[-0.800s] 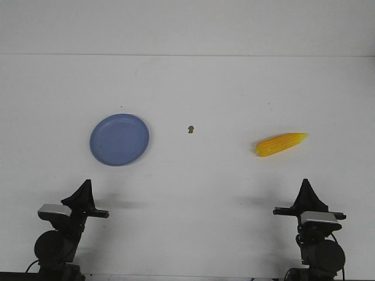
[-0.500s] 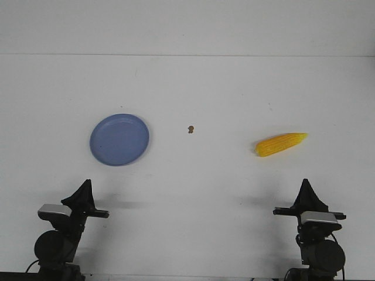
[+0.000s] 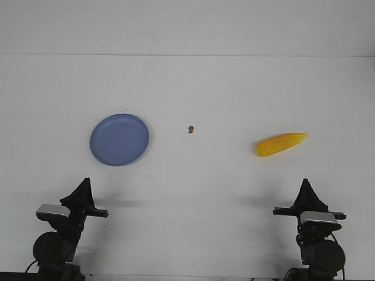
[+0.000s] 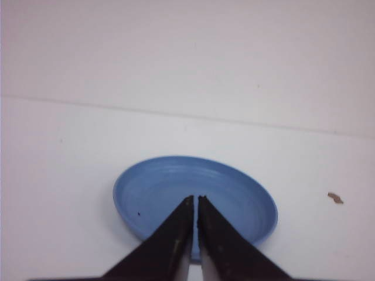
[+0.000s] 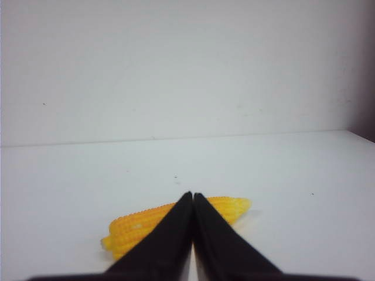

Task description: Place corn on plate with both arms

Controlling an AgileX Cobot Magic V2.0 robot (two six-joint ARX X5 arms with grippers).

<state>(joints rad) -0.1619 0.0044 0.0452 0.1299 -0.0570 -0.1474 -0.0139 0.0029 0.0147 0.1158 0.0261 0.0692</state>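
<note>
The yellow corn [image 3: 280, 143] lies on the white table at the right, its pointed tip to the right. It also shows in the right wrist view [image 5: 140, 225], beyond my shut, empty right gripper [image 5: 193, 195]. The blue plate [image 3: 119, 139] sits at the left and is empty. In the left wrist view the plate [image 4: 158, 187] lies beyond my shut, empty left gripper [image 4: 194, 199]. In the front view the left gripper [image 3: 85, 182] and right gripper [image 3: 305, 182] are low at the near edge, well short of both things.
A tiny brown speck [image 3: 190, 129] lies on the table between plate and corn; it also shows in the left wrist view [image 4: 335, 198]. The table's far edge meets a white wall [image 3: 187, 26].
The left arm has barely moved. The corn, the plate and the right arm have not moved.
</note>
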